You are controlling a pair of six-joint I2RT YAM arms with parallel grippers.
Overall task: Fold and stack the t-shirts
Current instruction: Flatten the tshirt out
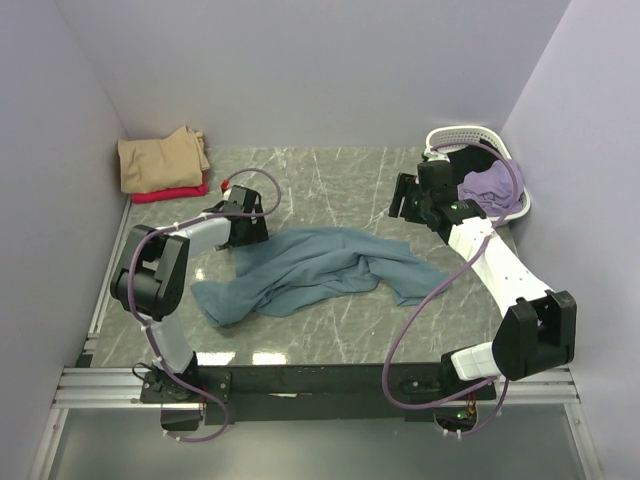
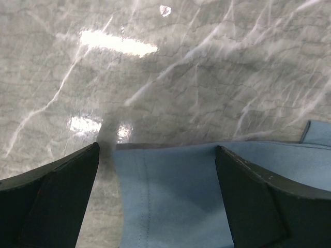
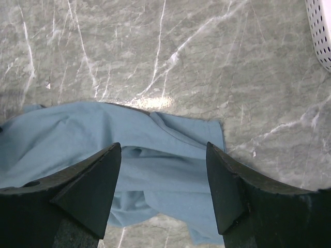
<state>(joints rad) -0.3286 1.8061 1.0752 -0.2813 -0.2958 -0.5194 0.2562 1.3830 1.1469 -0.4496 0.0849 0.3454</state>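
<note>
Currently I find the teal-blue t-shirt (image 1: 320, 272) lying crumpled and unfolded across the middle of the marble-patterned table (image 1: 330, 170), running from the near left towards the right.

Left gripper (image 1: 250, 225): positioned at the far left end of that shirt. On the left wrist camera its jaws stand spread as wide as they go, with a stitched edge of the shirt lying flat on the table between the two fingers (image 2: 62, 196). Nothing is clamped. I cannot tell whether the fingertips touch the cloth.

Right gripper (image 1: 405, 200): positioned beyond the far right part of the shirt. On the right wrist camera its jaws are parted, somewhat short of full spread, and they grip nothing. A folded-over corner of the shirt shows on the table between the fingers (image 3: 88, 191).

Other items noted: a folded tan t-shirt (image 1: 160, 160) sits on top of a red t-shirt (image 1: 175, 192) in the far left corner, well apart from both grippers. A lilac t-shirt (image 1: 490, 185) lies bunched inside the white basket (image 1: 455, 135) in the far right corner.
</note>
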